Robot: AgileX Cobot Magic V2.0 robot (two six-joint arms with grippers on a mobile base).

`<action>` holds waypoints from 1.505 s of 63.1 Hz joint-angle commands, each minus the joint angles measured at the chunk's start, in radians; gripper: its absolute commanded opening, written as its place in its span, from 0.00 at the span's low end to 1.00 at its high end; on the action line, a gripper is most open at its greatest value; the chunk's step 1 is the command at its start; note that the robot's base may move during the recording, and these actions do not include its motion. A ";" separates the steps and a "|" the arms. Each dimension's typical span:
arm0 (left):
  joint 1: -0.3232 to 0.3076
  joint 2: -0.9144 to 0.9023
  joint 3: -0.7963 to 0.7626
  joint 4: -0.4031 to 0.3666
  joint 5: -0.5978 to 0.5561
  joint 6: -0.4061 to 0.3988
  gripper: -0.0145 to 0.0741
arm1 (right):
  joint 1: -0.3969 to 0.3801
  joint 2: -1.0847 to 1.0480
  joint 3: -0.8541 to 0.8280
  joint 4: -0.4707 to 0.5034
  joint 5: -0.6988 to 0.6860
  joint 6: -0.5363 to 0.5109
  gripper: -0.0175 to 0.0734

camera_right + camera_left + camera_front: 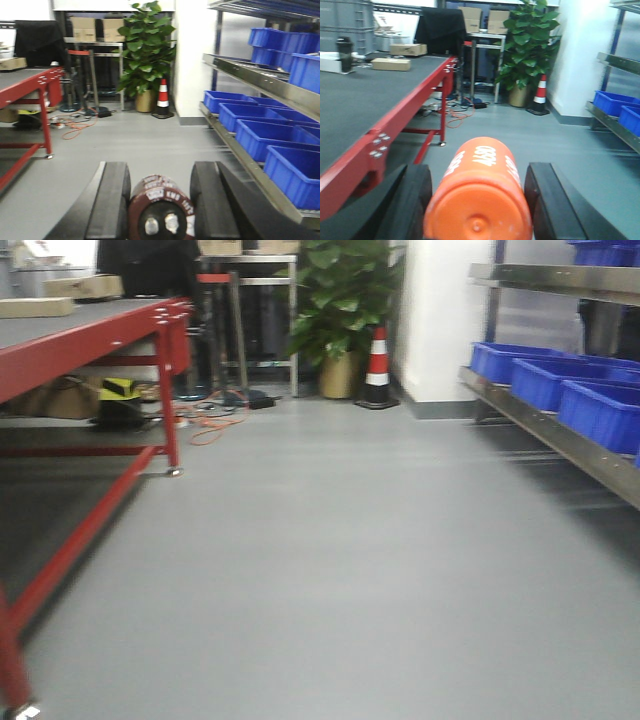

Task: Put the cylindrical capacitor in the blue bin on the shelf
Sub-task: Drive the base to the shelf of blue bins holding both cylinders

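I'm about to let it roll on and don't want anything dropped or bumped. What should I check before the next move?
1. Grip of right hand on cylindrical capacitor: ok, it sits between both fingers.
2. Grip of left hand on orange cylinder: ok, likewise between the fingers.
3. Path over floor: ok; traffic cone and plant stand far back by the wall.
4. Position of right hand over a blue bin: not ok, the shelf lies off to the right.
5. Room in that blue bin: cannot tell, its inside shows only in part.
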 commanded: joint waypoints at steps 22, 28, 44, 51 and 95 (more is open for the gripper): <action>0.002 -0.003 -0.003 0.001 -0.024 -0.006 0.04 | 0.003 -0.003 0.000 0.001 -0.027 -0.002 0.01; 0.002 -0.003 -0.003 0.001 -0.024 -0.006 0.04 | 0.003 -0.003 0.000 0.001 -0.027 -0.002 0.01; 0.002 -0.003 -0.003 0.001 -0.024 -0.006 0.04 | 0.003 -0.003 0.000 0.001 -0.027 -0.002 0.01; 0.002 -0.003 -0.003 0.001 -0.024 -0.006 0.04 | 0.003 -0.003 0.000 0.001 -0.027 -0.002 0.01; 0.002 -0.003 -0.003 0.001 -0.024 -0.006 0.04 | 0.003 -0.003 0.000 0.001 -0.027 -0.002 0.01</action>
